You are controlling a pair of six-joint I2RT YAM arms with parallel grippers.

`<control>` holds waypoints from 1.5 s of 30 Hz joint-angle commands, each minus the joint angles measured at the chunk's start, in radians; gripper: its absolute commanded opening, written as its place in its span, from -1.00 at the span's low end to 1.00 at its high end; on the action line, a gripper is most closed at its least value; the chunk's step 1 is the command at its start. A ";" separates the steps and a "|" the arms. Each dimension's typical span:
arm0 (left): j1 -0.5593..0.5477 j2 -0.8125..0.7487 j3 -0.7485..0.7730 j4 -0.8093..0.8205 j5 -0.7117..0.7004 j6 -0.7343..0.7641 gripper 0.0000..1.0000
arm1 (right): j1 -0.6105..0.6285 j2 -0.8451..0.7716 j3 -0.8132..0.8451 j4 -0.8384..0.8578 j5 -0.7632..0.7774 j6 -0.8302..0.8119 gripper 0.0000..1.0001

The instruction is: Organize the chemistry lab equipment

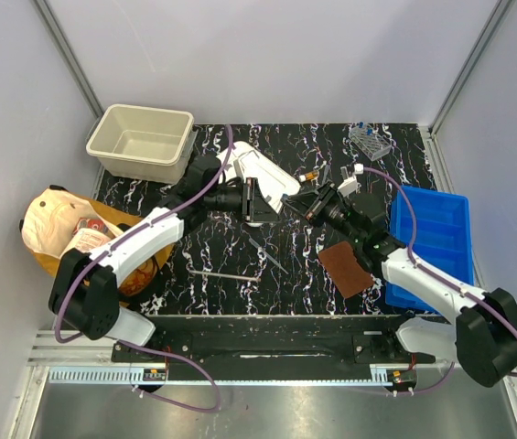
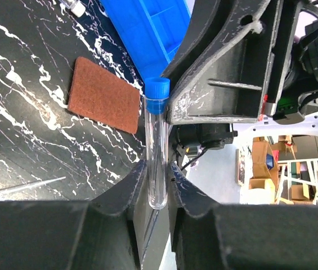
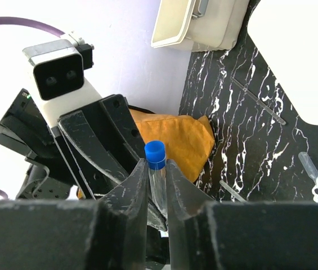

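One clear tube (image 2: 157,135) with a blue cap hangs in the air over the middle of the table (image 1: 221,247), shared between both arms. The left gripper (image 2: 157,171) has its jaws pressed against the tube's rounded lower end. The right gripper (image 3: 156,166) is clamped on the tube just under the cap.

The tube should be light and stiff, with smooth walls that could slip or crack under a hard squeeze (glass or plastic, I cannot tell). The safest hold is probably on the straight body, not on the cap, which might come loose.

On the table I count one small tube rack (image 1: 369,140) at the far right corner, one blue bin (image 1: 441,229) along the right edge and one white tub (image 1: 139,137) at the far left corner. There is also one brown pad (image 1: 345,268) and one thin silvery rod (image 1: 221,274) nearer the front.
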 commanded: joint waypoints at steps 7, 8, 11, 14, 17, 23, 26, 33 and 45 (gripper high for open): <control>-0.079 -0.078 0.181 -0.365 -0.221 0.373 -0.72 | -0.018 -0.110 0.205 -0.342 -0.196 -0.370 -0.07; -0.094 -0.094 0.181 -0.379 -0.244 0.399 -0.72 | -0.030 -0.106 0.234 -0.387 -0.247 -0.396 0.02; -0.126 -0.134 0.164 -0.392 -0.289 0.453 -0.72 | -0.078 -0.086 0.308 -0.485 -0.386 -0.451 0.08; -0.151 -0.161 0.147 -0.391 -0.298 0.488 -0.72 | -0.137 -0.078 0.354 -0.577 -0.495 -0.476 0.08; -0.166 -0.177 0.135 -0.379 -0.296 0.501 -0.72 | -0.173 -0.061 0.400 -0.664 -0.568 -0.514 0.06; -0.174 -0.174 0.133 -0.376 -0.296 0.513 -0.70 | -0.178 -0.021 0.446 -0.741 -0.661 -0.576 0.07; -0.176 -0.167 0.132 -0.380 -0.296 0.516 -0.69 | -0.178 -0.017 0.423 -0.686 -0.664 -0.565 0.06; -0.174 -0.163 0.133 -0.383 -0.290 0.516 -0.69 | -0.178 0.013 0.400 -0.611 -0.655 -0.524 -0.11; -0.174 -0.163 0.132 -0.383 -0.286 0.518 -0.69 | -0.176 0.074 0.417 -0.599 -0.634 -0.505 -0.22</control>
